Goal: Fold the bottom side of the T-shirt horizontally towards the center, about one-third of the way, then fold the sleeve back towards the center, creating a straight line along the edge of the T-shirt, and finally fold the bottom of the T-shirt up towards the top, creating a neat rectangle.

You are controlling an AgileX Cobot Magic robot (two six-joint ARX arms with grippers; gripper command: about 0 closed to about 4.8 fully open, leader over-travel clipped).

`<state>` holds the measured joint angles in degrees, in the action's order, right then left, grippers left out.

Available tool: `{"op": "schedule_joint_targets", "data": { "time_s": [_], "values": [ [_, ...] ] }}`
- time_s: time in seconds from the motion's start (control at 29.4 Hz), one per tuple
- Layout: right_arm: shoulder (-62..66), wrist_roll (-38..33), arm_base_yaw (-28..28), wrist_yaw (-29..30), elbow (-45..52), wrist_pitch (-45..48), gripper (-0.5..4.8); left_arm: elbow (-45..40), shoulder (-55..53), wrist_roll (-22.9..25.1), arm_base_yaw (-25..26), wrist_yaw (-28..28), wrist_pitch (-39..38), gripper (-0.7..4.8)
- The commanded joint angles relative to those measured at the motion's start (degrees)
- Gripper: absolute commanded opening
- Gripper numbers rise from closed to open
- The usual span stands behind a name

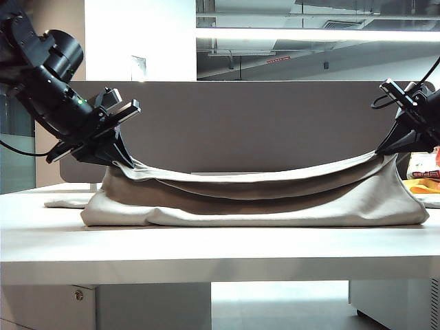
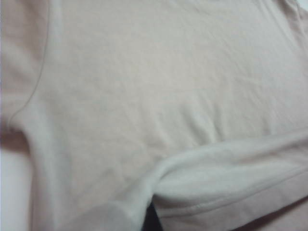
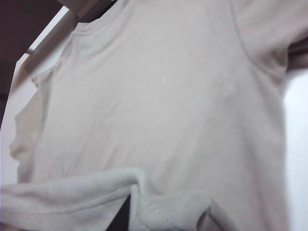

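Note:
The beige T-shirt [image 1: 275, 203] lies across the white table [image 1: 206, 251]. Its bottom side [image 1: 254, 180] is lifted and sags between my two grippers, hanging over the rest of the shirt. My left gripper [image 1: 126, 161] is shut on the hem's left end, and my right gripper [image 1: 382, 152] is shut on its right end. In the left wrist view the stitched hem [image 2: 231, 187] folds over a dark finger [image 2: 150, 221], which is mostly hidden by cloth. In the right wrist view the hem [image 3: 62, 192] wraps a dark finger [image 3: 122, 219], with the collar [image 3: 103, 19] far beyond.
A sleeve [image 1: 65, 202] lies flat on the table at the left. A yellow-orange cloth [image 1: 425, 185] and a white bag with red print [image 1: 424, 165] sit at the right edge. A grey partition panel [image 1: 261, 124] stands behind the table.

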<state>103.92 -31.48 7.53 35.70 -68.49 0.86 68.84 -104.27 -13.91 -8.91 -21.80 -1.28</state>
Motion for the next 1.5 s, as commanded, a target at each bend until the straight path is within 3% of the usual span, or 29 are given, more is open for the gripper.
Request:
{"op": "schedule_joint_targets", "data": {
  "time_s": [0.03, 0.37, 0.44, 0.58, 0.65, 0.72, 0.89, 1.12, 1.29, 1.5],
  "values": [
    [0.90, 0.42, 0.00, -1.51, -0.59, 1.25, -0.03, 2.43, -1.81, 0.44, 0.02, 1.64, 0.20, -0.06],
    [4.61, 0.42, -0.24, -1.31, -0.59, 4.09, -0.01, 4.20, -3.04, 1.97, 0.04, 4.85, 0.55, 0.06],
    [4.92, 0.44, -0.24, -1.29, -0.59, 5.07, 0.25, 4.22, -3.04, 1.97, 0.07, 5.20, 0.55, 0.88],
    [4.90, 0.42, -0.22, -1.33, -0.76, 7.50, 2.03, 4.22, -3.04, 3.06, 0.28, 5.97, 0.76, 3.81],
    [4.90, 0.44, -0.22, -1.33, -1.29, 8.44, 3.05, 4.24, -3.04, 4.94, 0.31, 6.58, 1.03, 4.79],
    [4.85, 0.42, -0.22, -1.03, -1.36, 10.25, 3.84, 4.37, -2.99, 6.25, 0.35, 7.61, 1.01, 4.79],
    [3.67, 0.68, 0.63, -0.87, -1.38, 5.44, 3.92, 4.85, -2.21, 4.81, 1.53, 7.54, -5.86, 4.79],
    [2.49, 6.73, 3.17, -1.14, -1.27, -8.72, 3.54, 4.83, -2.05, 6.03, 2.14, 5.79, -19.34, 4.79],
    [2.49, 11.58, 3.43, -1.14, -1.25, -16.96, 2.98, 4.83, -2.05, 6.19, 1.92, 2.25, -21.49, 4.79],
    [2.49, 13.79, 2.84, -1.27, -1.22, -22.29, 2.95, 4.83, -2.05, 5.33, 1.92, 1.40, -23.17, 4.79]
  ]
}}
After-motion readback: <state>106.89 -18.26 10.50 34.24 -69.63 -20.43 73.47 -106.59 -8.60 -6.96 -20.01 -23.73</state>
